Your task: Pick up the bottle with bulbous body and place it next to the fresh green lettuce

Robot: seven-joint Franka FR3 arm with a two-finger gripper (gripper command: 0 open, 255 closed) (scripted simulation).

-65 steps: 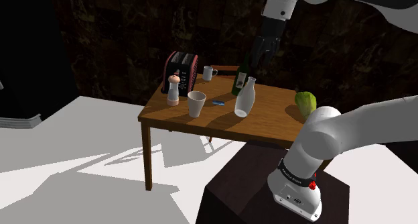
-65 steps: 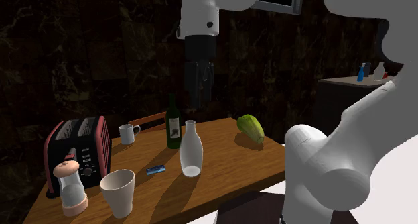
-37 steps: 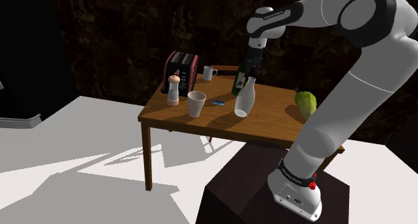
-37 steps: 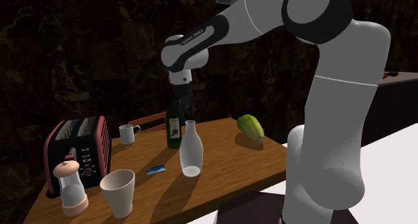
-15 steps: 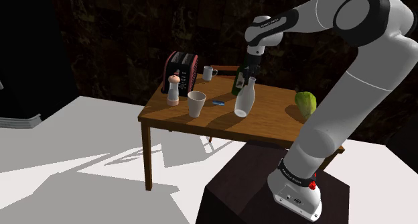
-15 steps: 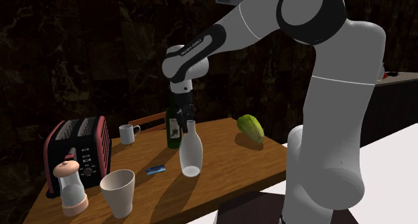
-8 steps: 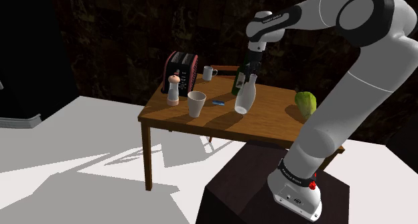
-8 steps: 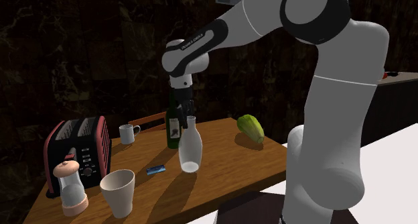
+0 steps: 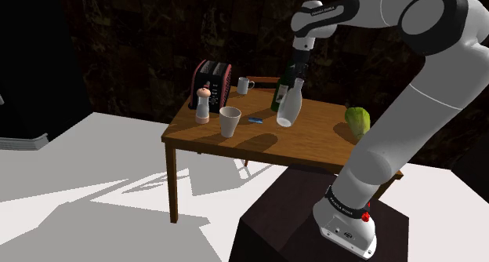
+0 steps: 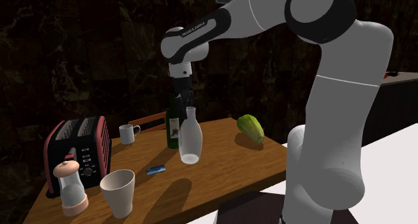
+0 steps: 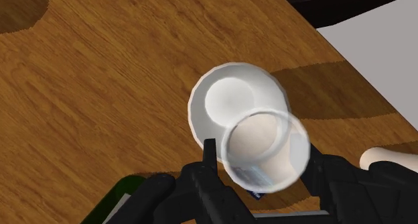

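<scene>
Hand [image 10: 185, 100]: points straight down, fingers closed on the neck of the white bulbous bottle [image 10: 190, 143], just under its mouth. The wrist view confirms this: both black fingers [image 11: 204, 179] clasp the neck, and the camera looks down through the bottle's open mouth.

Bottle: hangs near upright with its base clear of the counter [image 10: 221, 169]. Its shadow lies apart from it on the wood. It is just in front of a dark green bottle [image 10: 173, 125] and well apart from the green lettuce [image 10: 250, 127], which sits toward the second exterior view's right end of the counter.

Arm: rises from the stand [image 9: 282, 221] and bends at a high elbow. The forearm runs toward the shoulder view's left and the wrist turns downward.

Writing: lettering on the forearm and on the band at the arm's base is too small to read. The green bottle carries a pale label (illegible).

Other items on the counter: a red-sided toaster [image 10: 75, 152], a small mug [image 10: 127, 133], a white cup [image 10: 118, 191], a grinder [image 10: 70, 188] and a small blue object [image 10: 157, 170].
</scene>
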